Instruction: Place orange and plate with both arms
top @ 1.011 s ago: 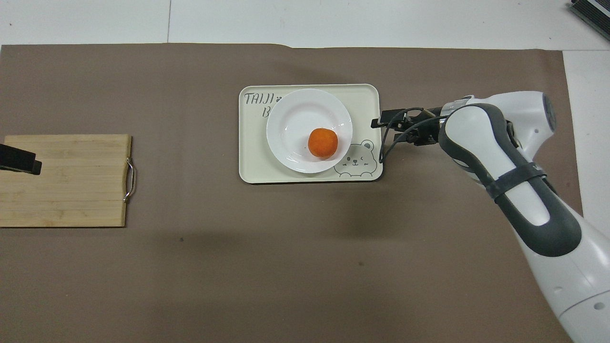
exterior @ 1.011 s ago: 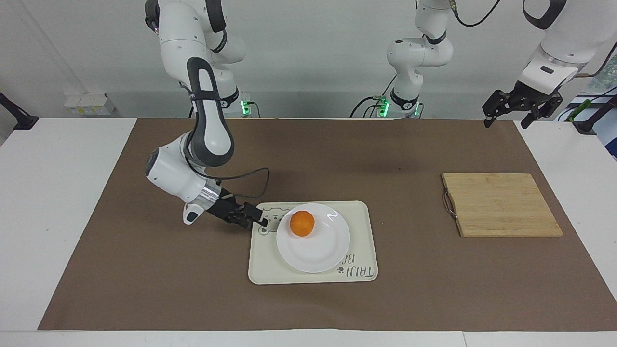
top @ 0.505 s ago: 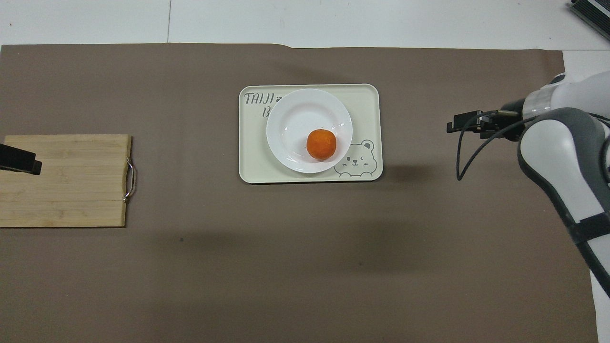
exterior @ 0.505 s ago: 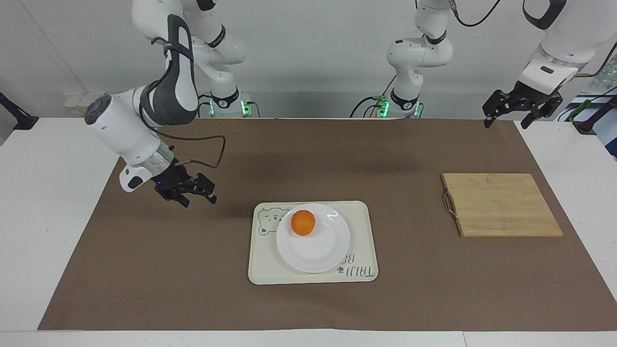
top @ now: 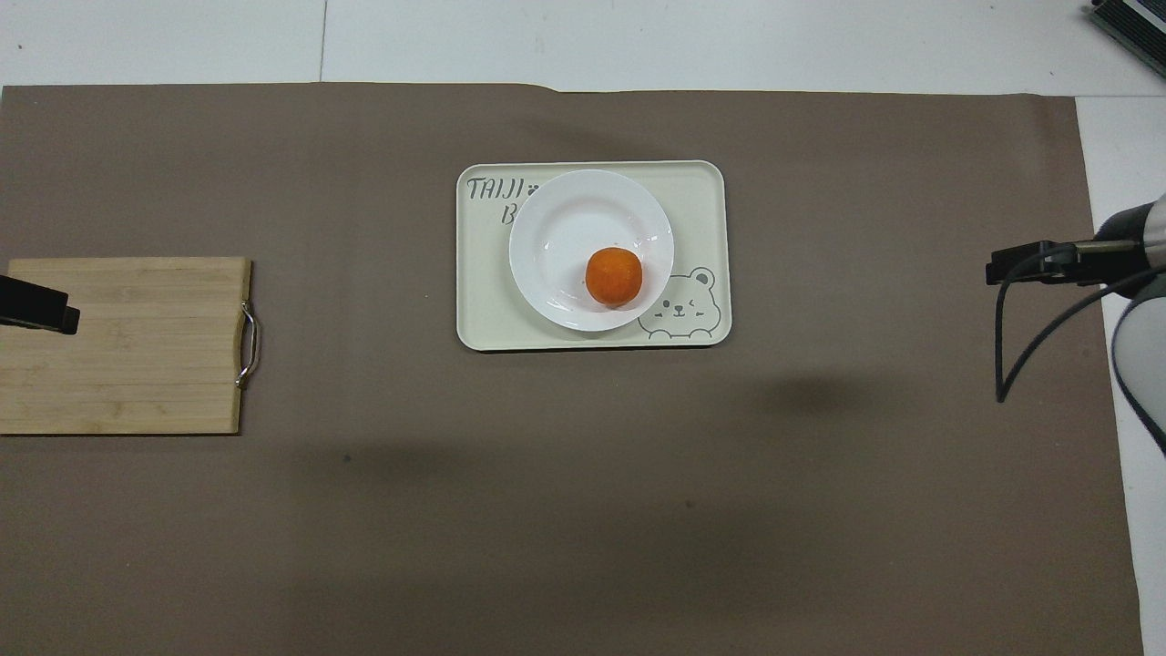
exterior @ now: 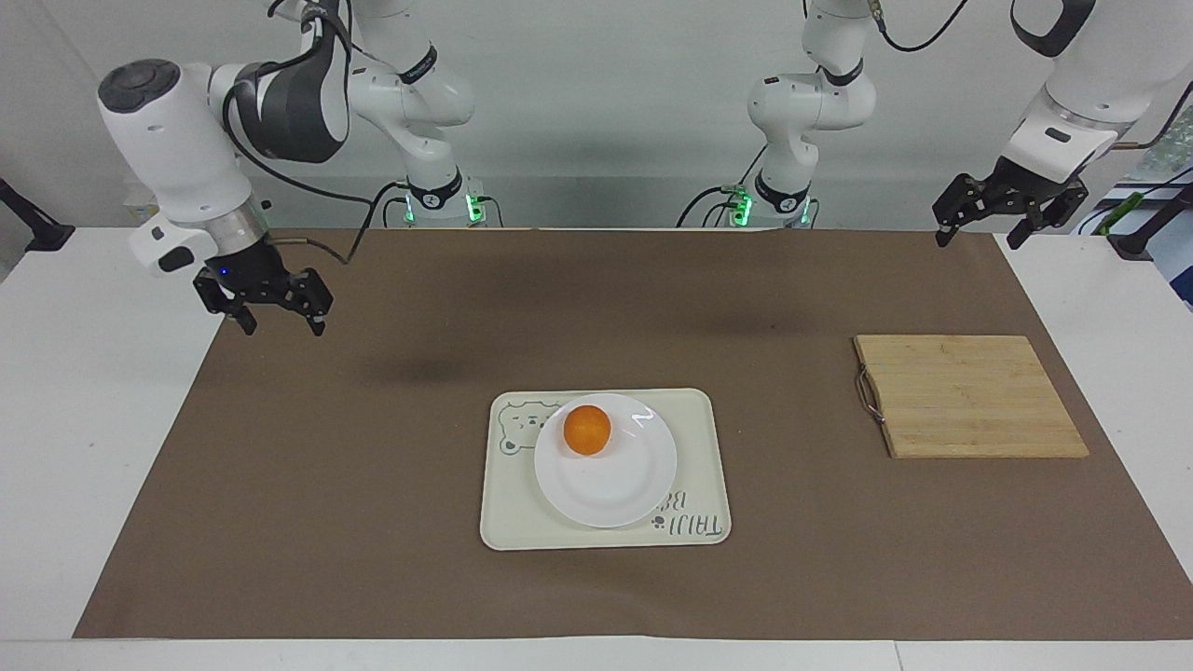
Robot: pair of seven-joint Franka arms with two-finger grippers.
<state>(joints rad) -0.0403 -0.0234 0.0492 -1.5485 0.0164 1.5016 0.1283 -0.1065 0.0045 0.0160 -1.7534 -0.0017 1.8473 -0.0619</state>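
Observation:
The orange [exterior: 587, 431] lies in the white plate [exterior: 610, 489], toward the edge nearer to the robots. The plate sits on a cream tray [exterior: 694, 415] with a bear drawing in the middle of the brown mat. In the overhead view the orange [top: 613, 276] is on the plate [top: 569, 219] on the tray [top: 701, 196]. My right gripper [exterior: 284, 326] is open and empty, up in the air over the mat's edge at the right arm's end, well apart from the tray; it also shows in the overhead view [top: 997, 272]. My left gripper [exterior: 979, 240] is open, empty and raised at the left arm's end.
A bamboo cutting board [exterior: 969, 396] with a metal handle lies on the mat toward the left arm's end. In the overhead view the left gripper's tip [top: 59, 318] shows over the board [top: 137, 364]. White table borders the brown mat [exterior: 373, 522].
My right gripper has pulled back from the tray's edge, risen and swung out to the right arm's end of the table. The left arm waits unmoved. Orange, plate and tray stay put.

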